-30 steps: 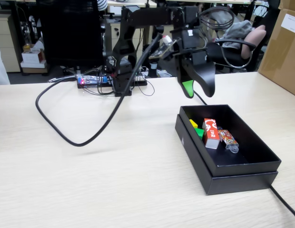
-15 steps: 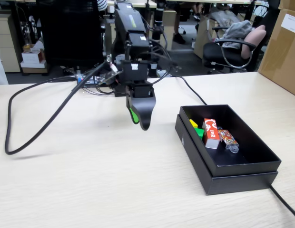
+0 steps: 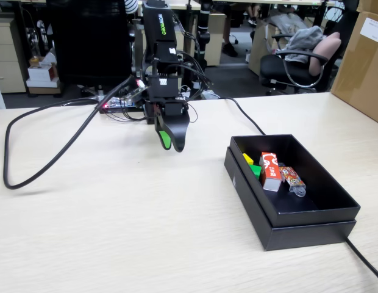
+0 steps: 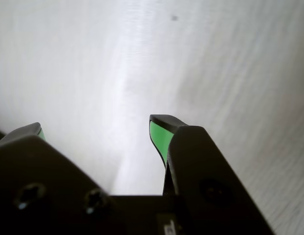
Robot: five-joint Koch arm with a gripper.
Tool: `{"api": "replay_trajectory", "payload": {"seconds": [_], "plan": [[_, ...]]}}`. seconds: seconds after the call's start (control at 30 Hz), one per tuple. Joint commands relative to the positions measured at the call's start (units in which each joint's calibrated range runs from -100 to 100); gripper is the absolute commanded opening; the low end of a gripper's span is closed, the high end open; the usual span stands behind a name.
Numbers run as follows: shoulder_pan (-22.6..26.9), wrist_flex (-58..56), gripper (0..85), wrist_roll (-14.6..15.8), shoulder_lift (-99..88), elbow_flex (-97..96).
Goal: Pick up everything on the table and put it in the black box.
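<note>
The black box (image 3: 311, 218) stands on the pale wood table (image 3: 116, 226) at the right of the fixed view. Inside it lie the red carton (image 3: 270, 170) with white swirl print, the green cube (image 3: 256, 170) and the yellow cube (image 3: 247, 159), next to an orange patterned packet (image 3: 292, 177). My gripper (image 3: 171, 144) hangs above the table left of the box, well apart from it. In the wrist view my gripper (image 4: 97, 125) is open and empty, with green pads (image 4: 160, 137) and only bare tabletop between the jaws.
A thick black cable (image 3: 49, 155) loops over the table's left side. Another cable (image 3: 247, 117) runs behind the box and past its right front corner. A brown cardboard carton (image 3: 363, 61) stands at the far right. Office chairs stand beyond the table.
</note>
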Motion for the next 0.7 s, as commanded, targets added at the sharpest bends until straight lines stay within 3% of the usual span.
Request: {"api": "replay_trajectory", "payload": {"seconds": [0.0,0.1,0.3,0.67], "plan": [[-0.10,10.04,43.1,0.39,-8.19,-5.49],[0.29,12.89,43.1,0.68,-12.66,-10.38],[2.15,11.16,43.1,4.00,-15.76,-12.47],[1.81,14.10,44.1,3.91,-18.29,-20.81]]}}
